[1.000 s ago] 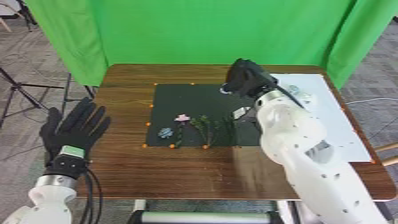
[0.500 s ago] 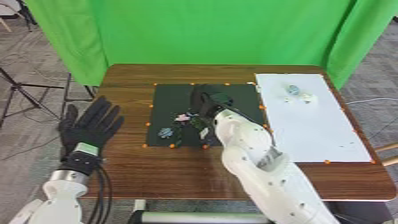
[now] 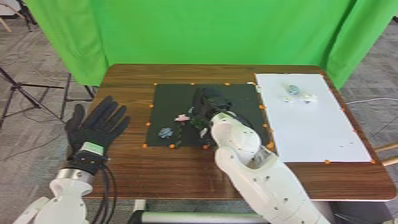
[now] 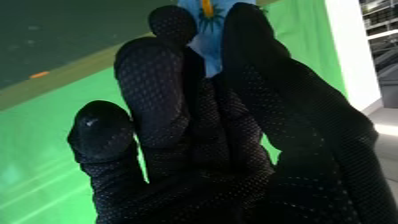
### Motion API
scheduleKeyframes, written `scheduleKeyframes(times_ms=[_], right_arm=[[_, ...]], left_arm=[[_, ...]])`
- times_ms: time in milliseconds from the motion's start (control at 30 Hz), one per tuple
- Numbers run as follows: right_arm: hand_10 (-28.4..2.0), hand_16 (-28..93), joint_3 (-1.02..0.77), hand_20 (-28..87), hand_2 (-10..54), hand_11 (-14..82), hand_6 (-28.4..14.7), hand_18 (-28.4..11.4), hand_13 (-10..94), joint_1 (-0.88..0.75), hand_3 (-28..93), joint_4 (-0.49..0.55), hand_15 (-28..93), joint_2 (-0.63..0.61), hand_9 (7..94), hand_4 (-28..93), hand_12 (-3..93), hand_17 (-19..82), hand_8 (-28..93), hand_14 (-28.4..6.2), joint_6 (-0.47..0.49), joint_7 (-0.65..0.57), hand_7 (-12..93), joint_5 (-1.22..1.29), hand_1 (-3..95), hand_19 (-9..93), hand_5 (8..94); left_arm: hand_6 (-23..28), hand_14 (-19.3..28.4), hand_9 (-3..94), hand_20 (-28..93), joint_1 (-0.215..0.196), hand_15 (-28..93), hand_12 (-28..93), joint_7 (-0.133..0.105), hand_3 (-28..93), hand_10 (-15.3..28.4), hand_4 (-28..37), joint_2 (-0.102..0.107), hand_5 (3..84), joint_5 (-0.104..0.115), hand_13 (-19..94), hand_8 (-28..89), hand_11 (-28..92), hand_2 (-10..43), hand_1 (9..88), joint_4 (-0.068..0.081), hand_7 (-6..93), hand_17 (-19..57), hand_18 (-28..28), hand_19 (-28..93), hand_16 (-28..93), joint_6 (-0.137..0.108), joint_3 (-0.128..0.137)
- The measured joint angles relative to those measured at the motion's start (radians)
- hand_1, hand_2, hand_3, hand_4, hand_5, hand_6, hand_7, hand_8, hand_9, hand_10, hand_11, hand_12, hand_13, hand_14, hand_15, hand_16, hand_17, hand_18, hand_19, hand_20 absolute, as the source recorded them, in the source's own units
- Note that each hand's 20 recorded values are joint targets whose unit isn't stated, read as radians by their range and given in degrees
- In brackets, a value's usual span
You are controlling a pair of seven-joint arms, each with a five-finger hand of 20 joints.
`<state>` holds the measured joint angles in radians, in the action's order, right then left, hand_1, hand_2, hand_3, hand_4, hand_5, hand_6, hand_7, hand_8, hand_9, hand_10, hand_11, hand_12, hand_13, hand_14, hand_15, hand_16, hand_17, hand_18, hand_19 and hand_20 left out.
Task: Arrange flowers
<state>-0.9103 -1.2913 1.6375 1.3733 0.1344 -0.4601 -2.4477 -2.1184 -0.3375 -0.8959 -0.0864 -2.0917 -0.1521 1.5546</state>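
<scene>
Dark mat (image 3: 171, 102) below, blue flower (image 4: 209, 42) between right hand's (image 3: 211, 101) thumb and fingers.

In the head view, the right hand (image 3: 211, 104), just above centre, hides part of the dark mat (image 3: 169, 102); small pale pieces (image 3: 307, 98) at upper right are too tiny to identify; the bottom edge crops the left arm (image 3: 64, 192) and right arm (image 3: 260, 175); in the right wrist view, the blue thing (image 4: 206, 45) is part-hidden by fingers (image 4: 153, 90) and cropped.
</scene>
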Motion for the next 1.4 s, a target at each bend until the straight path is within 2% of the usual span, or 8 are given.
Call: scheduleKeyframes(times_ms=[267,533,767,967,1067,1200,1333,1400], right_arm=[[-15.2,34,-0.003,38,-9.5,14.4,-2.1,-20.5,72,-0.003,75,0.004,55,0.005,65.7,-28,15.4,44,-6,-7.3,0.030,-0.020,21,0.005,49.7,93,65.2],[-16.5,31,-0.018,36,-9.5,12.0,-1.5,-21.1,71,-0.006,76,0.027,57,0.006,61.6,-28,14.6,43,-13,-8.7,0.169,-0.032,20,0.020,47.3,93,64.6],[-18.4,25,-0.023,36,-9.5,9.7,-1.8,-20.8,71,-0.010,77,0.041,64,0.004,56.1,-28,13.6,45,-12,-9.3,0.155,-0.045,19,0.041,44.3,93,62.8],[-18.1,25,-0.093,39,-9.5,9.4,-1.1,-21.1,72,-0.050,74,0.150,66,0.007,56.7,-28,13.1,46,-12,-9.1,0.156,-0.088,16,0.111,43.6,93,62.7],[-17.3,25,-0.144,33,-9.5,8.4,-2.9,-21.4,70,-0.061,75,0.220,67,0.001,51.8,-28,12.8,43,-11,-10.2,0.184,-0.104,14,0.160,43.4,92,55.5],[-17.1,25,-0.191,30,-9.5,8.1,-6.2,-21.7,64,-0.048,77,0.240,73,-0.042,40.8,-28,11.6,39,-10,-11.7,0.173,-0.075,13,0.135,42.6,91,45.0],[-16.9,24,-0.251,30,-9.5,8.4,-6.7,-21.6,62,-0.019,78,0.162,73,-0.128,38.1,-28,10.8,37,-10,-12.2,0.097,-0.055,13,0.130,43.2,90,43.2],[-16.8,23,-0.291,30,-9.5,8.6,-6.8,-21.6,62,-0.009,79,0.110,74,-0.186,37.9,-28,10.5,37,-10,-12.1,0.090,-0.060,13,0.142,43.4,90,42.9]], left_arm=[[6.9,13.6,31.3,10,0.003,34,9,-0.001,73,12.6,-28.3,-0.003,37.5,0.008,23,-10,19,10.5,27.0,0.000,14.2,-6.2,13.8,35,-8,0.002,0.001],[7.1,13.6,31.3,10,0.004,35,9,-0.002,73,12.7,-28.3,-0.004,37.9,0.014,23,-10,20,10.6,27.0,0.001,14.6,-6.2,13.9,36,-8,0.001,0.001],[7.0,13.7,31.2,10,0.005,35,9,0.001,73,12.8,-28.3,-0.013,37.9,0.013,23,-10,20,10.7,27.0,0.001,15.0,-6.1,13.9,35,-8,0.001,0.004],[6.7,13.7,31.1,10,0.006,35,9,0.013,73,12.8,-28.3,-0.022,38.0,0.012,23,-10,20,10.5,27.2,0.003,15.7,-6.1,13.9,36,-9,-0.001,0.006],[6.8,13.7,31.1,10,0.006,35,9,0.014,73,12.8,-28.3,-0.025,38.0,0.012,23,-10,20,10.6,27.3,0.004,15.8,-6.1,13.8,35,-9,0.000,0.007],[6.8,13.7,30.9,10,0.000,35,9,0.004,73,12.8,-28.3,-0.025,38.1,0.010,23,-10,20,10.6,27.3,0.001,15.6,-6.1,13.8,35,-9,0.002,0.016],[6.8,13.5,30.6,10,-0.022,34,9,-0.017,73,12.7,-28.3,-0.023,38.1,0.011,23,-10,20,10.6,27.1,-0.011,15.4,-6.1,13.8,35,-9,0.001,0.033],[6.8,13.5,30.6,10,-0.036,34,9,-0.032,73,12.7,-28.3,-0.019,38.0,0.013,23,-10,20,10.5,27.2,-0.017,15.4,-6.1,13.8,35,-9,0.001,0.039]])
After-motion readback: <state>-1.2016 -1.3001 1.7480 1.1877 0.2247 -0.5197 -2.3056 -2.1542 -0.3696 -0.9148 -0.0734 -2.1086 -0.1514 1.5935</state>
